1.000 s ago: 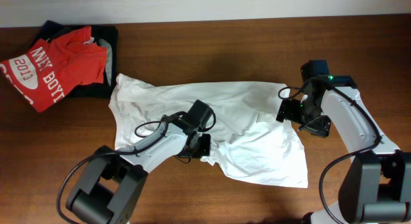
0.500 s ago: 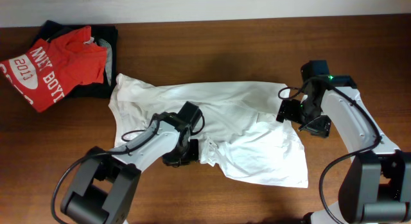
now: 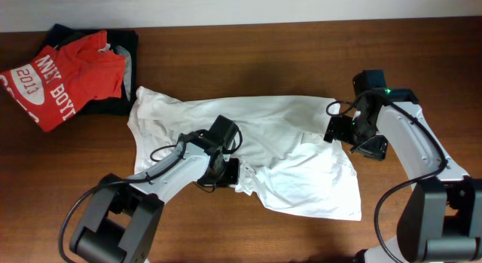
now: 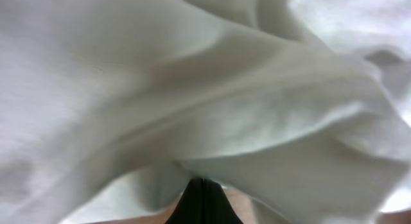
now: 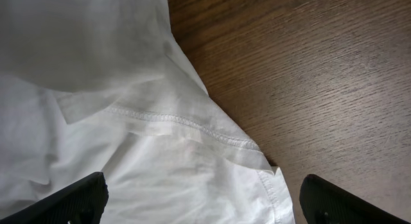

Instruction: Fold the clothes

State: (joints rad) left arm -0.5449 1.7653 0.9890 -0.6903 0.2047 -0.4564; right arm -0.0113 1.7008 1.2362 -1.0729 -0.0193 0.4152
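Overhead: crumpled, half-spread white T-shirt (image 3: 309,184)

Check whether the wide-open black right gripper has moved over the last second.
No. The right gripper hangs at the same spot over the white T-shirt's right hem, no nearer the brown wooden table's far edge.

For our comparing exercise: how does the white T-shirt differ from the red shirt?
The white T-shirt lies spread and wrinkled across the middle of the table; the red shirt sits bunched on a black garment at a corner. The red shirt shows white lettering; the white T-shirt shows no print in these views. Both are unfolded cloth.
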